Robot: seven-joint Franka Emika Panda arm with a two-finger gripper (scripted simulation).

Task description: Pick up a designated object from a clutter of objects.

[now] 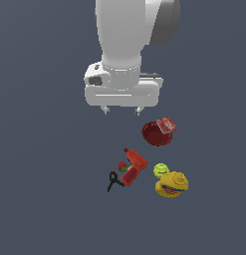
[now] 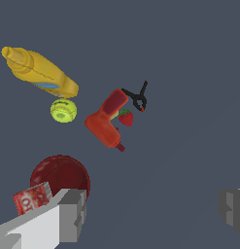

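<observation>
The small yellow-green ball lies on the floor, touching the yellow bottle; in the wrist view the ball sits just beside the bottle. My gripper hangs high above the clutter, open and empty, its fingers spread wide. The ball is well away from the gripper, toward the exterior view's lower right.
A dark red bowl with a small red packet on its rim lies nearest the gripper. A red power drill, a strawberry and a black spring clamp lie to the exterior view's left of the ball.
</observation>
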